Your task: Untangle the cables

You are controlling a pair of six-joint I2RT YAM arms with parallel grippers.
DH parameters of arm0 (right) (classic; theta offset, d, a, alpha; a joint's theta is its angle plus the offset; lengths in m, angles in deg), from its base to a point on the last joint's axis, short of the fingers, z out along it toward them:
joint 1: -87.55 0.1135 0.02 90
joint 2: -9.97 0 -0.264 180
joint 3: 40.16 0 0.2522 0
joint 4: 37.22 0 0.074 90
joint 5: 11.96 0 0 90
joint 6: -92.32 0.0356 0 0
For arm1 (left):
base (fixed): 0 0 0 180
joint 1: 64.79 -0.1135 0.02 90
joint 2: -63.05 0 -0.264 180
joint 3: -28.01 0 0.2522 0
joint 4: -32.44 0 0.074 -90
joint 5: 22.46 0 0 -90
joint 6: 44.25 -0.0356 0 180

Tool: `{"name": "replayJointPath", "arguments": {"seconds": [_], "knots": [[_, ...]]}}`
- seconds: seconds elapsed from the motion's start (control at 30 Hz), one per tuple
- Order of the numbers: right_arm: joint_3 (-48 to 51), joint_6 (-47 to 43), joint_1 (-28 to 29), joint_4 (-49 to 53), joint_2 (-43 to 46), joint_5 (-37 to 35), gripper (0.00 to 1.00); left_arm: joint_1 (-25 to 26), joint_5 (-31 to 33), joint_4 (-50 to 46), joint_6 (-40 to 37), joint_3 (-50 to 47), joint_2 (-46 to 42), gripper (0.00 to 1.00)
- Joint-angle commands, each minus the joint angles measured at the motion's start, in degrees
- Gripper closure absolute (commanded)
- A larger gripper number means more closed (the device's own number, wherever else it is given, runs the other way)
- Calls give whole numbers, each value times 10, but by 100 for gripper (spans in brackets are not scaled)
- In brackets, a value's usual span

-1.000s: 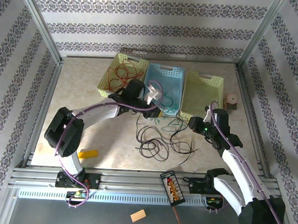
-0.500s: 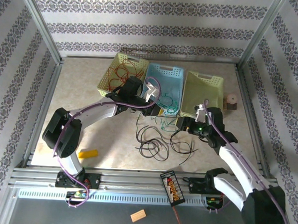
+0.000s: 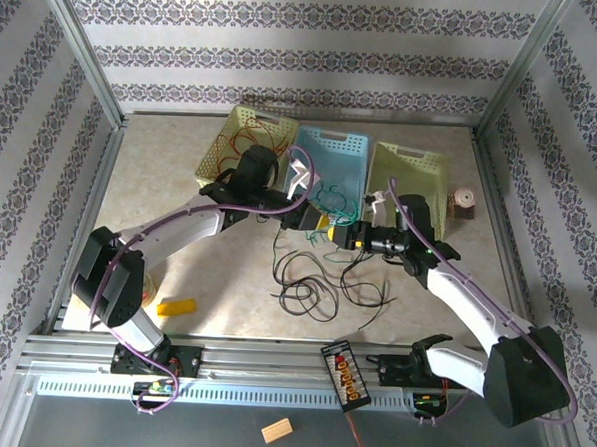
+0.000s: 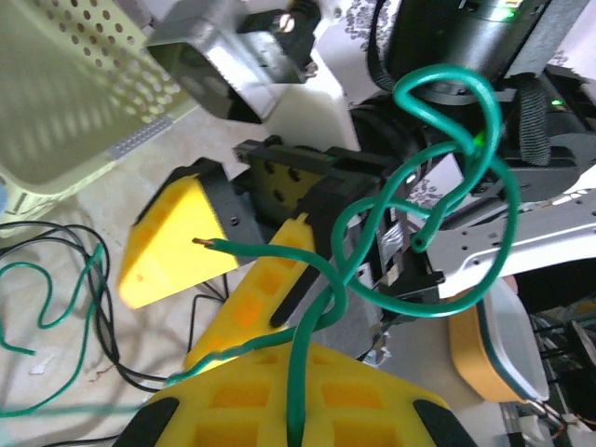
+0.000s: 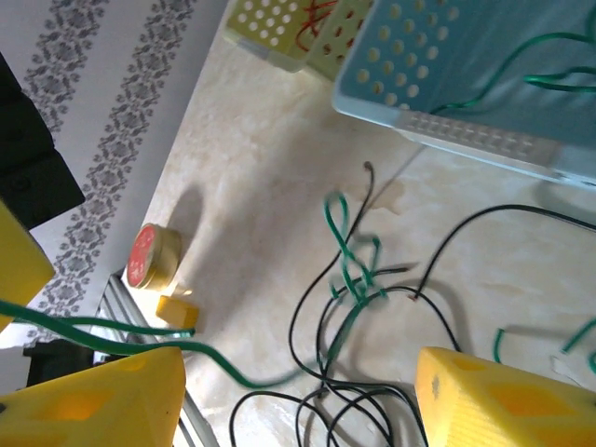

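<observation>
Swinging in over the last second, my right claw [image 3: 346, 233] has left the pale green basket [image 3: 406, 184] that sits to the right of the blue basket [image 3: 333, 135], and it now hangs at the blue basket's front edge with its jaws spread wider than before. All of this rests on the marbled table [image 3: 181, 177], where a second yellow-green basket [image 3: 221, 164] touches the blue basket's left side. My left claw [image 3: 319, 223] also sits at the blue basket's front edge, tip to tip with the right one. It is clamped tight on a green cable [image 4: 438, 186], which rises from between its yellow pads and loops in front of the right claw's gaping jaws. The bare end of that cable pokes between them, touching neither. Black cables [image 3: 315, 284] sprawl in loose loops on the table in front of the blue basket, with short green strands among them. More green strands [image 3: 335, 197] lie inside the blue basket, and red cables [image 3: 253, 141] fill the basket to its left. A yellow block [image 3: 177, 306] lies well to the front-left of the blue basket, and a small tape roll [image 3: 465, 202] stands far off to its right.
</observation>
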Motion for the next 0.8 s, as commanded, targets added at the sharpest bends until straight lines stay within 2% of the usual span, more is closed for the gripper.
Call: {"name": "replayJointPath", "arguments": {"seconds": [0.0,0.23,0.37,0.53,0.77], "knots": [[-22,-15,13,-38,-17,24,34,3,-35,15,20,9,-9,100],[-42,-14,47,-66,-43,85,36,3,-36,34,32,9,-14,100],[-39,-14,48,-60,-45,118,37,3,-31,23,25,14,-9,100],[-26,-10,33,-60,-27,79,39,3,-37,16,24,19,-10,100],[-5,6,-12,-62,12,-38,37,3,-39,8,22,17,-17,100]]}}
